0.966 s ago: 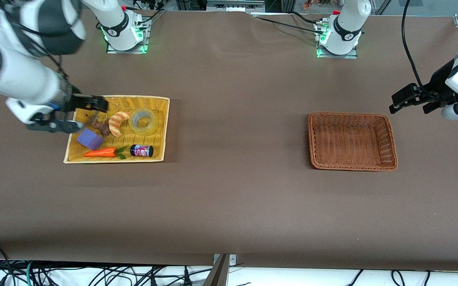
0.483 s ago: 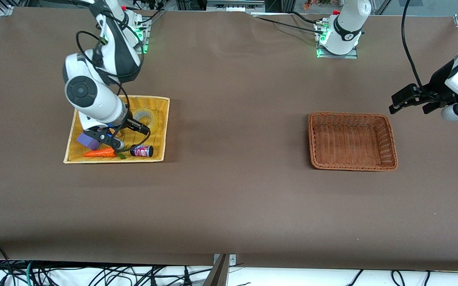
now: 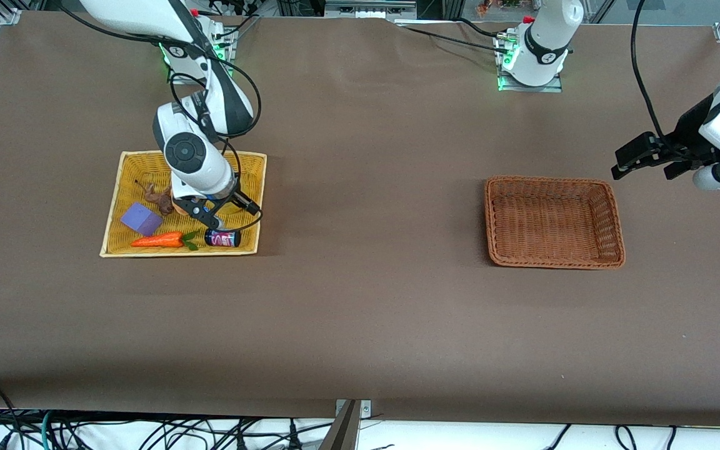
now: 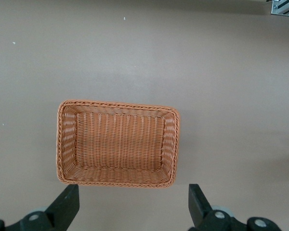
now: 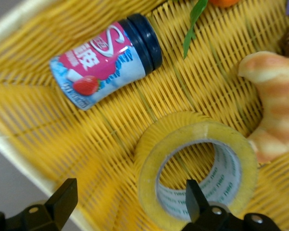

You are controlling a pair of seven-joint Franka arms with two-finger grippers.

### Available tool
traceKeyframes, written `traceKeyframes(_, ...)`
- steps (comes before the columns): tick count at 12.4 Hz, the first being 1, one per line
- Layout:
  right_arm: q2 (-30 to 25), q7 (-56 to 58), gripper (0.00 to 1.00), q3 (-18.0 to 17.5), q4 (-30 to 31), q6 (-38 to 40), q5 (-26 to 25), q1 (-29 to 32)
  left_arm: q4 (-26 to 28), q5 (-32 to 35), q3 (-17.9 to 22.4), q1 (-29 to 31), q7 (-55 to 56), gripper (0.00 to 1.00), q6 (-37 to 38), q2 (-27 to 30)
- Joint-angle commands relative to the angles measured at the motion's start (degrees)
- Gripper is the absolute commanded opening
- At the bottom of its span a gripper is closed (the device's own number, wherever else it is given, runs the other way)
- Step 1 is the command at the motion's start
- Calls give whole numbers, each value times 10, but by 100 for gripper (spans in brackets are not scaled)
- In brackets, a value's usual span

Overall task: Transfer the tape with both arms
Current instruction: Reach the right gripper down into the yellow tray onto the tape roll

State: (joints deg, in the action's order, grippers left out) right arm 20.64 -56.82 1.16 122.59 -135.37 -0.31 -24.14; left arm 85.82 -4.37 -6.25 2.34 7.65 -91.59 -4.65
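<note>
1. Brown cloth covers the surface (image 3: 360,300); two white arms are mounted along its top edge in the front view.
2. A yellow woven tray (image 3: 124,187) lies toward the right arm's end; a brown basket (image 3: 610,215) lies toward the left arm's end, well apart from it.
3. The right gripper (image 3: 229,214) hangs low over the tray, its fingers spread wide and grasping nothing.
4. The tape (image 5: 197,175), a yellowish translucent ring, lies flat in the tray directly under that gripper; in the right wrist view one finger (image 5: 195,197) stands over its hole and the other finger (image 5: 62,199) over the tray outside the ring.
5. A croissant (image 5: 272,101) lies just beside the tape.
6. A small pink-labelled bottle (image 3: 222,237) lies on its side in the tray, nearer the front camera than the tape.
7. A carrot (image 3: 159,240), a purple block (image 3: 140,219) and a small brown figure (image 3: 159,199) also lie in the tray.
8. The left gripper (image 3: 644,159) waits in the air near the basket, fingers spread and empty; the left wrist view looks down on the basket.
</note>
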Motion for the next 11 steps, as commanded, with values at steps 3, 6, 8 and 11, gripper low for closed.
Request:
traceKeyframes(3,5,-9,33,6,24,-30,-8,-8,-15,2,-3,4,-8,100,11,-6)
traceKeyframes(6,3,-9,1,7,21,-18,-8,-8,-15,2,-3,4,-8,100,11,-6)
traceKeyframes(8,0,-7,0,7,-1,10,-8,-8,-14,2,-4,4,-8,100,11,-6)
traceKeyframes(11,-9,-6,0,5,-105,151,-10,-9,-15,2,-3,4,-8,100,11,-6)
